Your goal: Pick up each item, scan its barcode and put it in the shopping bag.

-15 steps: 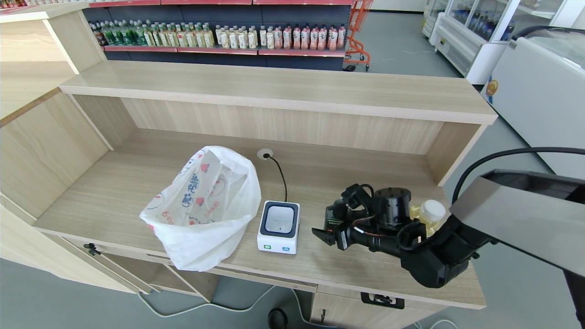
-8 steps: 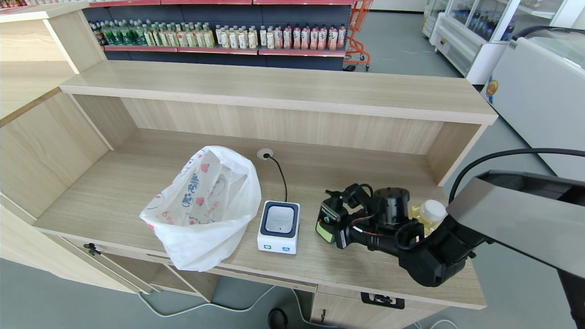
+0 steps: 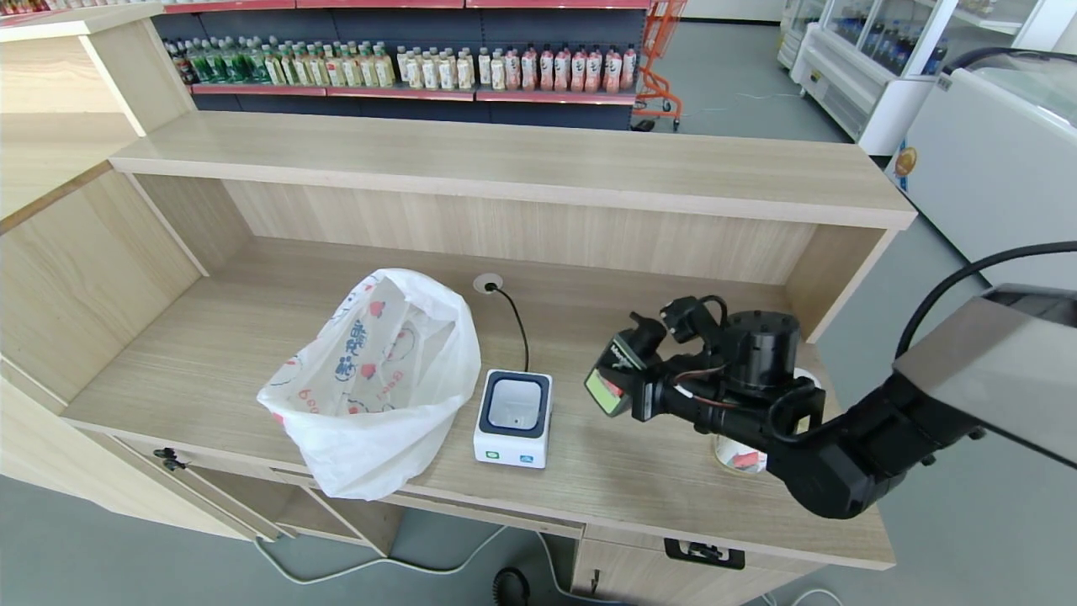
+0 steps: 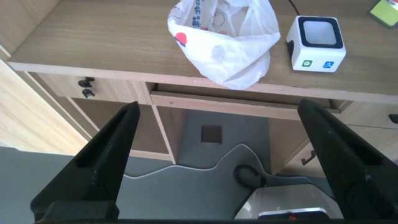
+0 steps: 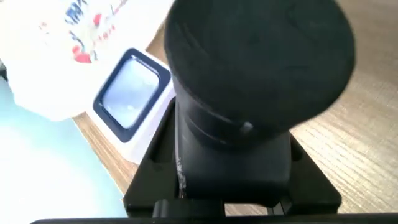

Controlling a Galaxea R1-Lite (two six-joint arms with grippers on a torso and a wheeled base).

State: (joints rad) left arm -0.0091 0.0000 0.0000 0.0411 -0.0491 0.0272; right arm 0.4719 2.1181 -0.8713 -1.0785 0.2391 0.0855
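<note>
My right gripper (image 3: pixel 614 380) hangs above the counter to the right of the scanner, shut on a small black item with a green label (image 3: pixel 604 392). That same black item (image 5: pixel 249 106) looms large in the right wrist view. The white barcode scanner (image 3: pixel 513 417) sits on the counter, its window facing up, and is also seen beside the held item in the right wrist view. The white shopping bag (image 3: pixel 370 379) stands open to the scanner's left. My left gripper (image 4: pixel 224 162) is open below the counter's front edge, facing the bag (image 4: pixel 217 37) and scanner (image 4: pixel 314 40).
A bottle with a white and red label (image 3: pixel 739 454) stands on the counter under my right arm, mostly hidden. The scanner's black cable (image 3: pixel 515 324) runs to a hole at the back. A raised wooden ledge (image 3: pixel 505 168) and side walls enclose the counter (image 3: pixel 236 337).
The right gripper, open low on the counter a second ago, shut on the green-labelled item and then rose with it, shifting slightly right and back. The bottle's lower part became visible.
</note>
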